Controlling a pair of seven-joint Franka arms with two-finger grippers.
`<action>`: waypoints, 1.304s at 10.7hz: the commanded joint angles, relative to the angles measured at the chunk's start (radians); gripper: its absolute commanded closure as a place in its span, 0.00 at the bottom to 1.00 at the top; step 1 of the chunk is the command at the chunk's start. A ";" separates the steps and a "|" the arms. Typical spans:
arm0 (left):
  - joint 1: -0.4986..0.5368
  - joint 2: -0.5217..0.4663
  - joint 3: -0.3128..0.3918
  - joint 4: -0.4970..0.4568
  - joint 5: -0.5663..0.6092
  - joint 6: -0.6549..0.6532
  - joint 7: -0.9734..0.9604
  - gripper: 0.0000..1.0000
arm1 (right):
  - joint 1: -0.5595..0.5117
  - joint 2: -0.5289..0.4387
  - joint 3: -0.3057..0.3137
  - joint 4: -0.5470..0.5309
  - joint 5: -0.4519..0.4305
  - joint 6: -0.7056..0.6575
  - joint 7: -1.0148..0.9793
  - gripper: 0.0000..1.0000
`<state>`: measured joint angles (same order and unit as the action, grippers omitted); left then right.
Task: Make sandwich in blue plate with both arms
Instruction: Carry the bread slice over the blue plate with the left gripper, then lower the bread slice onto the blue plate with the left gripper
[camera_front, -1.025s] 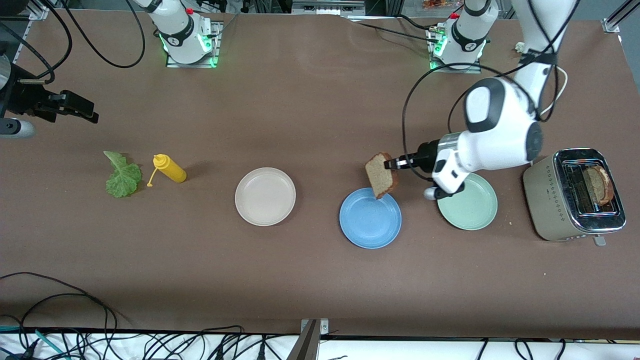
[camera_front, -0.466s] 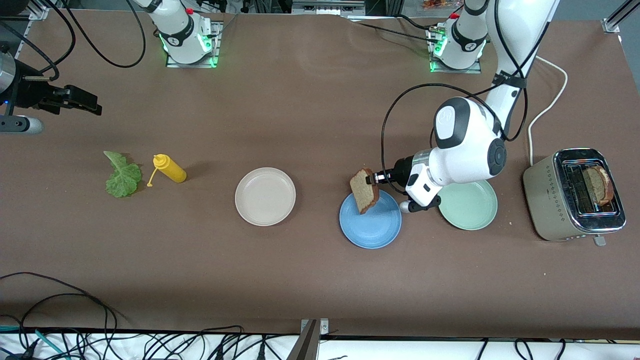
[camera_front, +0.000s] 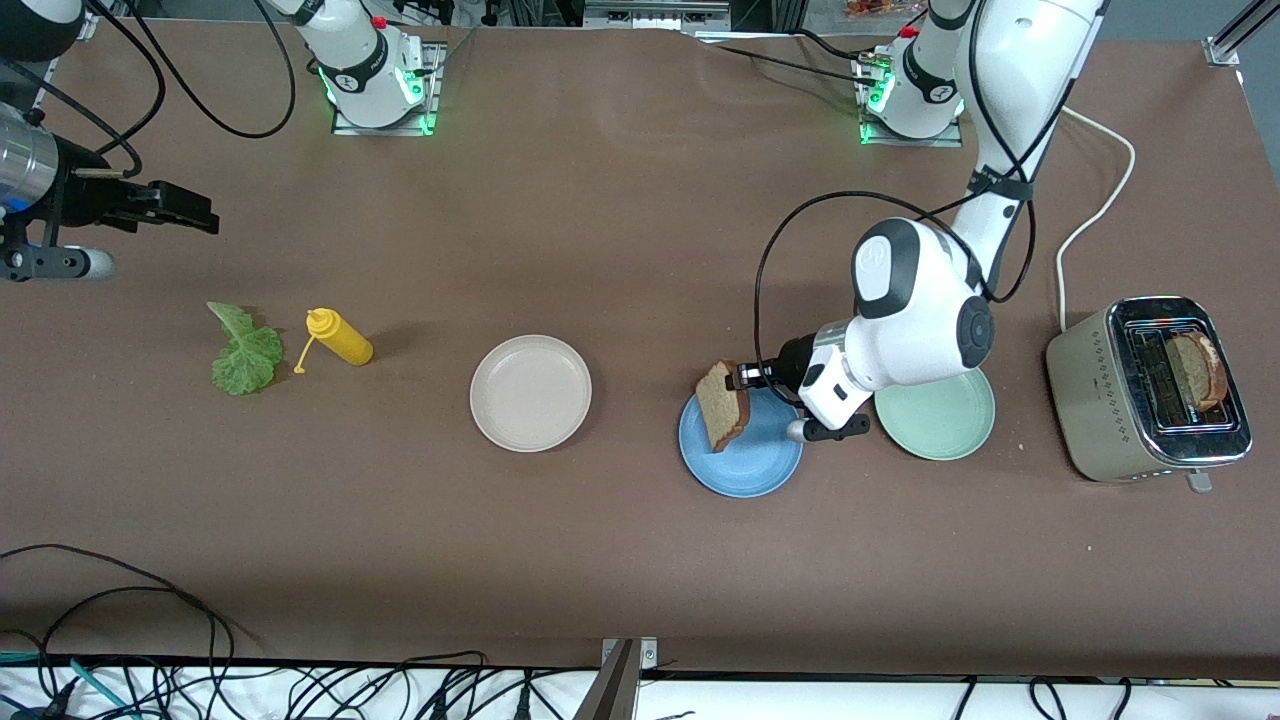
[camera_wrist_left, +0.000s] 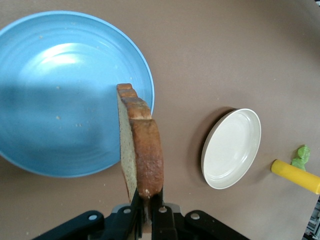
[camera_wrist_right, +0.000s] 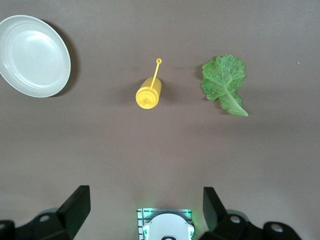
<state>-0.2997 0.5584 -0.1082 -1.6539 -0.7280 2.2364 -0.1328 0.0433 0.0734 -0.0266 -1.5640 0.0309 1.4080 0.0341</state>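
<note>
My left gripper (camera_front: 745, 378) is shut on a brown bread slice (camera_front: 721, 405) and holds it on edge over the rim of the blue plate (camera_front: 752, 458). In the left wrist view the slice (camera_wrist_left: 141, 145) stands between the jaws above the blue plate (camera_wrist_left: 60, 95). A second bread slice (camera_front: 1196, 368) sits in the toaster (camera_front: 1140, 400). The green lettuce leaf (camera_front: 242, 355) lies toward the right arm's end of the table; it also shows in the right wrist view (camera_wrist_right: 225, 82). My right gripper (camera_front: 195, 215) is open and empty, up in the air near the table's edge.
A yellow squeeze bottle (camera_front: 342, 338) lies beside the lettuce. A beige-white plate (camera_front: 530, 392) sits mid-table. A mint-green plate (camera_front: 945, 420) lies between the blue plate and the toaster, partly under my left arm. Cables run along the table edge nearest the front camera.
My left gripper has carried the bread slice lower and toward the right arm's end, from above the blue plate's edge to just over it. My right gripper has shifted slightly inward.
</note>
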 joint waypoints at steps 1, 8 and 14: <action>-0.013 0.046 0.007 0.058 -0.030 0.006 0.041 1.00 | 0.007 0.020 0.007 -0.011 0.014 0.016 -0.011 0.00; -0.012 0.098 0.007 0.075 -0.030 0.043 0.090 1.00 | 0.020 0.020 0.007 -0.016 0.015 0.022 -0.011 0.00; 0.022 0.092 0.007 0.086 -0.025 0.035 0.091 1.00 | 0.020 0.026 0.007 -0.016 0.015 0.040 -0.010 0.00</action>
<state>-0.2890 0.6313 -0.1031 -1.5937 -0.7281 2.2721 -0.0754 0.0624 0.1085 -0.0183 -1.5648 0.0310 1.4300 0.0330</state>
